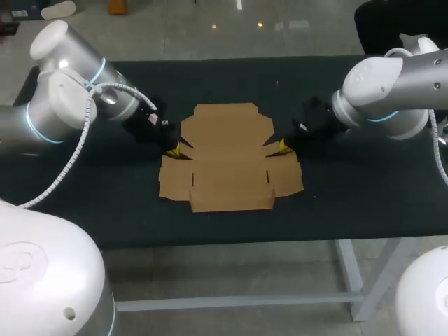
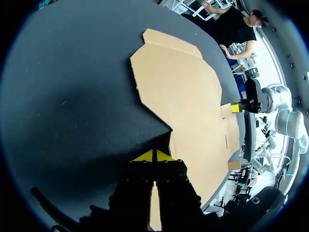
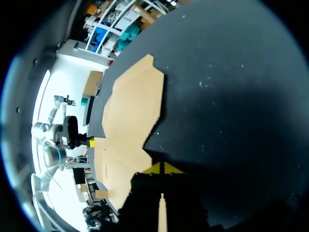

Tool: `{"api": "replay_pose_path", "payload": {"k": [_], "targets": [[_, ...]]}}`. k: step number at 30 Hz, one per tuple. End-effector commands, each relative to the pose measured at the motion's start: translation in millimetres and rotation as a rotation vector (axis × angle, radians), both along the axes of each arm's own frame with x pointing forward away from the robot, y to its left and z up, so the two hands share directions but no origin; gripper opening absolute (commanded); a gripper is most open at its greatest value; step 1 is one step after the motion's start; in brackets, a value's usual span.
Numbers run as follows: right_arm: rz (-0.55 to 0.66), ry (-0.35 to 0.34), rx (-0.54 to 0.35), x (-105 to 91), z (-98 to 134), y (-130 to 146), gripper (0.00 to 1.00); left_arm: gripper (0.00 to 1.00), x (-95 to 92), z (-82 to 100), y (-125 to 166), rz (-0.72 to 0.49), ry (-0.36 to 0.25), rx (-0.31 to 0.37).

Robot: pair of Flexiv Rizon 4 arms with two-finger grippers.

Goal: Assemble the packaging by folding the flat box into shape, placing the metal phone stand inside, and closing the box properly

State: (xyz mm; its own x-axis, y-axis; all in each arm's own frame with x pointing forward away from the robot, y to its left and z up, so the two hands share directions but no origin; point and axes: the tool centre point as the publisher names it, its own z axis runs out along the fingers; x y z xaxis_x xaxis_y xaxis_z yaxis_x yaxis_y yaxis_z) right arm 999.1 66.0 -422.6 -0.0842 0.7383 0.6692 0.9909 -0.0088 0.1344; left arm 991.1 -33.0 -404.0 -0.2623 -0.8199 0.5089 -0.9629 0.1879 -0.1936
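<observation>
A flat brown cardboard box blank (image 1: 227, 155) lies unfolded in the middle of the dark table (image 1: 364, 189). My left gripper (image 1: 173, 150) is shut, its yellow tips low at the notch on the blank's left edge. My right gripper (image 1: 283, 146) is shut too, at the matching notch on the right edge. In the left wrist view my left gripper (image 2: 154, 156) has its tips pressed together, just short of the cardboard blank (image 2: 188, 96), with my right gripper (image 2: 235, 107) across it. In the right wrist view my right gripper (image 3: 162, 168) points at the cardboard blank (image 3: 130, 121). No metal phone stand is in view.
Dark table cloth surrounds the blank on every side, with bare cloth in front of it toward the near edge (image 1: 231, 238) and behind it toward the far edge (image 1: 231, 66).
</observation>
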Motion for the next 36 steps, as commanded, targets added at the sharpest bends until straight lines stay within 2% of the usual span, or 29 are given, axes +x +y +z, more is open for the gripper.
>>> {"api": "replay_pose_path", "payload": {"k": [1, 7, 22, 29, 36], "targets": [[-0.001, 0.008, 0.005, 3.9, -7.1, 0.0, 0.00, 0.00, 0.9, -1.4, -0.5, 0.000, 0.006, 0.001], [0.011, 0.004, 0.016, 5.7, -6.3, 6.6, 0.00, 0.00, 1.3, -0.2, -4.0, -0.007, 0.005, 0.006], [0.051, -0.054, -0.017, -1.8, 15.4, 20.5, 0.00, 0.00, -4.5, 8.3, -13.7, -0.018, -0.015, 0.030], [0.057, -0.061, -0.018, -3.0, 17.2, 25.0, 0.00, 0.00, -6.6, 9.1, -19.0, 0.009, -0.046, 0.055], [0.055, -0.065, -0.058, -4.0, 18.2, 29.8, 0.00, 0.00, -5.1, 13.1, -21.0, 0.027, -0.075, 0.088]]}}
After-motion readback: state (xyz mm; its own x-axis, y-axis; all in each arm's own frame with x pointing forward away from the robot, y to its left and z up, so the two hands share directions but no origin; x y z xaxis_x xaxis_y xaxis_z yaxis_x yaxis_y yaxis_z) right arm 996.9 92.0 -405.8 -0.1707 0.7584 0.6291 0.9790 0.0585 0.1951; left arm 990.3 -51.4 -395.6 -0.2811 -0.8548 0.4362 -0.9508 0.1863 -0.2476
